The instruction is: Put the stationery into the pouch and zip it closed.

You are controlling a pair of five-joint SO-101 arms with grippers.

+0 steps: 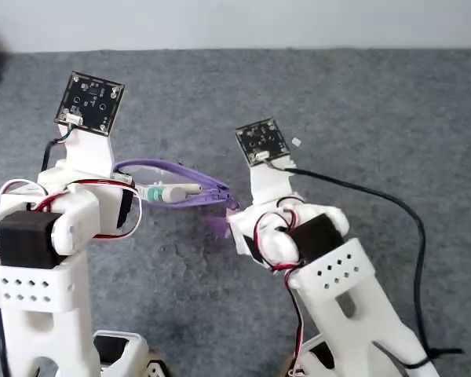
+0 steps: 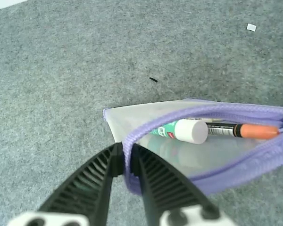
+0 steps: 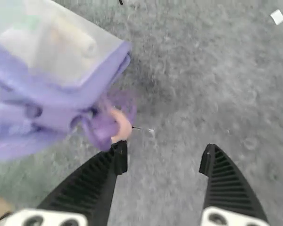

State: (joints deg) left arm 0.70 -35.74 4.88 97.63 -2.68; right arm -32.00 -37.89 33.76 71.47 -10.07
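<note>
Beside the zipper pull (image 3: 106, 129), the open right pincer (image 3: 165, 148) should pinch it squarely while the left pincer (image 2: 126, 151), clamped on the pouch (image 2: 179, 157), holds taut.

The desk (image 1: 377, 94) was covered in a grey, felt-like mat. A small white scrap (image 2: 251, 27) lay on it, well apart from a tiny black fleck (image 2: 153, 80). The pouch (image 2: 146, 113) was near the fleck, though whether its underside touched the mat could not be told.
</note>
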